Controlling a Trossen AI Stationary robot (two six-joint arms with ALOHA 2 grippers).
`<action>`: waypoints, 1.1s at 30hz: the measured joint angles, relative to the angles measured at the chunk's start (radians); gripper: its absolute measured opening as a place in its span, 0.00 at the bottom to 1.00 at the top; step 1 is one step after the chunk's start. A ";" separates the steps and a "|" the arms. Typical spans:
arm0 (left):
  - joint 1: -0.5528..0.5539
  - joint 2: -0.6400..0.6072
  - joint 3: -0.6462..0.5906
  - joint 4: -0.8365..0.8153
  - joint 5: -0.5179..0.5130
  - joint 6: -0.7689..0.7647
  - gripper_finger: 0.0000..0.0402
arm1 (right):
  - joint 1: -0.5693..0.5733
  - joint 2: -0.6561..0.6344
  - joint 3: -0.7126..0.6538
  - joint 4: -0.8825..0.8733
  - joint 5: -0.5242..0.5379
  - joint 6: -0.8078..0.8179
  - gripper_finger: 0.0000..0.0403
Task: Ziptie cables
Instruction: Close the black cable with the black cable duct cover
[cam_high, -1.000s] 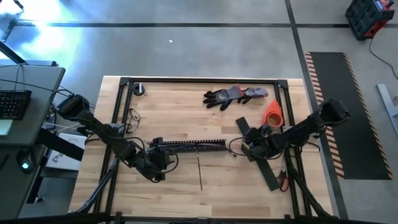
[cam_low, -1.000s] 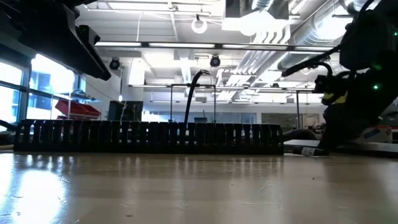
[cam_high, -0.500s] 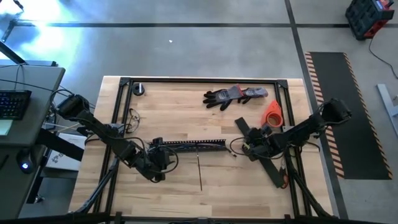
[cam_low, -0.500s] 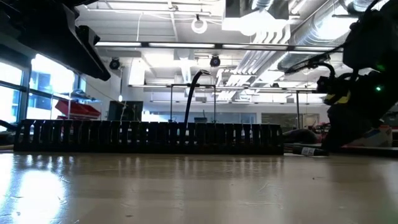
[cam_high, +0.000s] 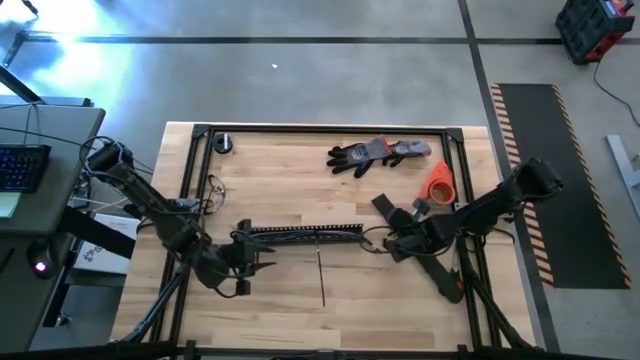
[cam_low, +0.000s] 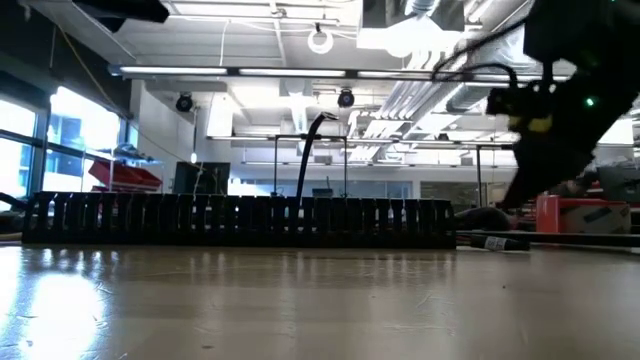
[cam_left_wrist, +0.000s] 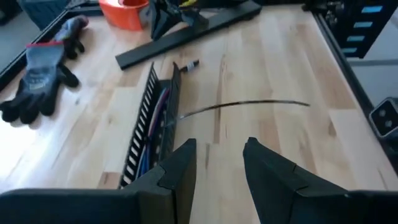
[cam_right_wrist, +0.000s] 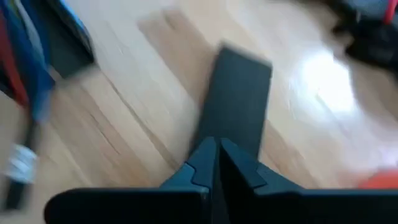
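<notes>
Wooden tabletop (cam_high: 300, 300) with a black frame around it, shop floor all round, and a ceiling of pipes and lights seen behind in the low view.

Step-wise, this looks past the early gathering stage: a tie is already threaded across the cables at the bar's middle. The cables (cam_left_wrist: 151, 121) are lying inside the long black slotted bar (cam_high: 300, 235) in the middle of the table, so that bar is effectively the only container here, and its contents are those red and blue wires running along the channel. A thin dark strand (cam_left_wrist: 245, 106) sticks up into the air from the middle of the bar; it's the tie's long tail.

The left gripper (cam_left_wrist: 214, 165) is parked at the bar's left end with its fingers partly apart and nothing between them. The right gripper (cam_right_wrist: 214, 163) is over by the bar's right end, above a flat black strip (cam_right_wrist: 239, 99), and its fingers are pressed fully together. Nothing is visibly pinched in them.

Next move, as a guess: the bunch has to be pinched together at one end and held steady by one arm, so the tie can be closed by the other. Thin floppy wires, so a slipped strand is the likely snag.

Also on the table: a grey glove (cam_high: 375, 153) and an orange roll (cam_high: 440, 180), both well apart from the bar.
</notes>
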 joint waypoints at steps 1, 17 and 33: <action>-0.006 -0.004 -0.003 0.003 -0.001 -0.001 0.29 | 0.004 0.000 0.010 0.007 0.022 0.004 0.02; -0.035 0.067 -0.010 -0.053 -0.005 -0.079 0.29 | -0.002 -0.006 -0.161 0.234 0.018 -0.029 0.81; -0.033 0.075 -0.010 -0.045 -0.007 -0.079 0.29 | -0.019 -0.015 -0.330 0.499 -0.025 0.043 0.56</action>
